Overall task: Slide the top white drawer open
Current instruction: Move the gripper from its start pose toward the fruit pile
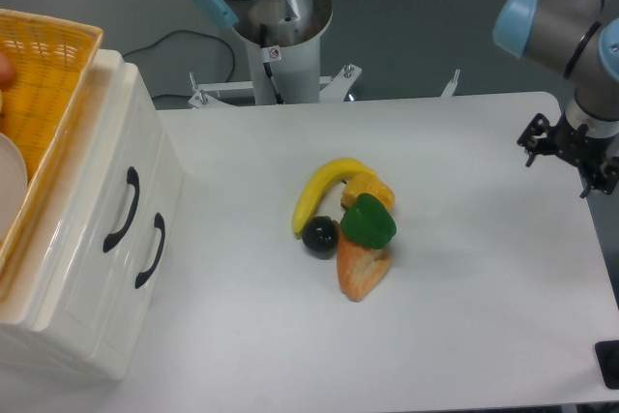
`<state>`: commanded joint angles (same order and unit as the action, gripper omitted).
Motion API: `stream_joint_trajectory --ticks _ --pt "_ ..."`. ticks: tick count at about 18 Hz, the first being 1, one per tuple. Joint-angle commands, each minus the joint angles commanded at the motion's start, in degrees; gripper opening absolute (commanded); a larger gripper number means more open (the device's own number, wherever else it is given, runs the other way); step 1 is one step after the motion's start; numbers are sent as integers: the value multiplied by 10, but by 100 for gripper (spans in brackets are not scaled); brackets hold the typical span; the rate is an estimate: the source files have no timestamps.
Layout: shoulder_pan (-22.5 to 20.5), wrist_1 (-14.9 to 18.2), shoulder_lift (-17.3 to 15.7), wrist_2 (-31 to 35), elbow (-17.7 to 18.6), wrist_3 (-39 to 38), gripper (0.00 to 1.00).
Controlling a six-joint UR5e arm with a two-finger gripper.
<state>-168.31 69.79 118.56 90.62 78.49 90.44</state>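
white table (464, 336) | top white drawer (111, 191) shut | gripper (571, 152) partly cropped, grip state unclear

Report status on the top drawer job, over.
Gripper far right of table, jaw state unreadable, holding nothing seen. Top white drawer shut, handle untouched. Banana and other toy food mid-table between the two.

Claw (607, 181) partly cut by right edge, jaw state unclear; basket (44, 94) cropped left.
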Motion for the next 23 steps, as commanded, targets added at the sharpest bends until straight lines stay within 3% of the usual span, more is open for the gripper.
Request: stream_joint_trajectory --ticks 4,8,13,19,23 --pt "0 0 -4 -1 8 -3 100" --pt "-4 -26 -11 -17 38 -2 100" --pt "3 -26 -25 -24 68 -31 100" --pt "53 -19 -65 -23 94 -130 100" --pt "105 13 -86 -24 97 -209 100"
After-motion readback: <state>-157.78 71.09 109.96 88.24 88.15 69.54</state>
